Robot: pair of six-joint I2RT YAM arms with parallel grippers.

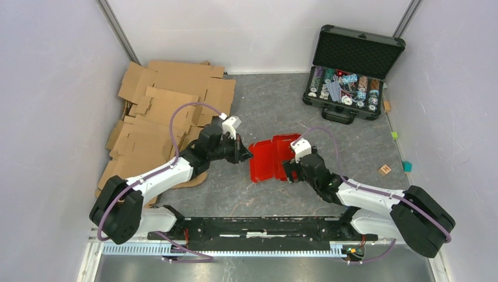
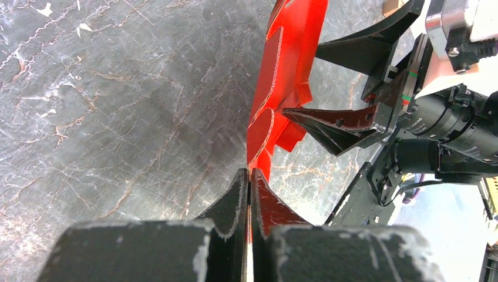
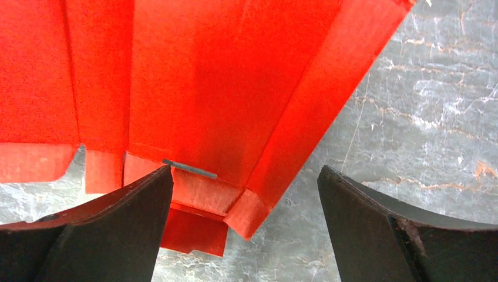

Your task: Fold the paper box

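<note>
Red paperboard, creased and only partly folded, the paper box (image 1: pixel 270 157) sits at the middle of the grey marbled tabletop (image 1: pixel 264 106), between my two arms. My left claw (image 2: pixel 249 176) is pinched tight on its left edge. My right claw (image 3: pixel 245 173) stands wide apart at its near right corner, gripping nothing, one finger overlapping a small flap.

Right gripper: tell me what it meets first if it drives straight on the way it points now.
The paper box. The right gripper stands open with the sheet's near flaps directly ahead between its fingertips, seemingly almost touching, though depth is unclear.
</note>
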